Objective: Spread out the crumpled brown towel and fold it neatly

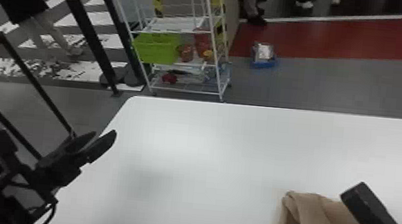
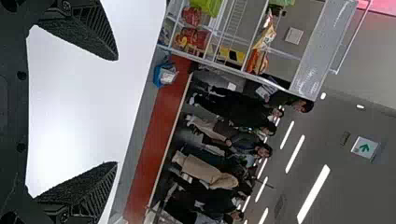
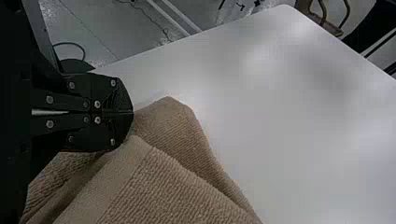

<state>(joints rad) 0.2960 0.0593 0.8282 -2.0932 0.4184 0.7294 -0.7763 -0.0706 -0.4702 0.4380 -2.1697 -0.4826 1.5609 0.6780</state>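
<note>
The left gripper [image 1: 105,141] is over the table's left edge in the head view, away from the towel. In the left wrist view, the left gripper [image 2: 116,111] has its two fingers wide apart and nothing between them. The brown towel [image 1: 326,221] lies bunched in folds at the head view's lower right, and the right arm's gripper end [image 1: 366,204] is over it. Seen from the right wrist, the right gripper [image 3: 132,112] is shut on the brown towel [image 3: 173,135], whose folds spread from its tips and beneath it. The exact pinch is hidden.
The white table [image 1: 207,155] extends left of the towel and beyond it. Behind its far edge stands a white wire rack [image 1: 178,90] with a green bin [image 1: 157,49]. A blue container [image 1: 263,56] sits on the floor, and a dark metal frame [image 1: 36,81] stands at the left.
</note>
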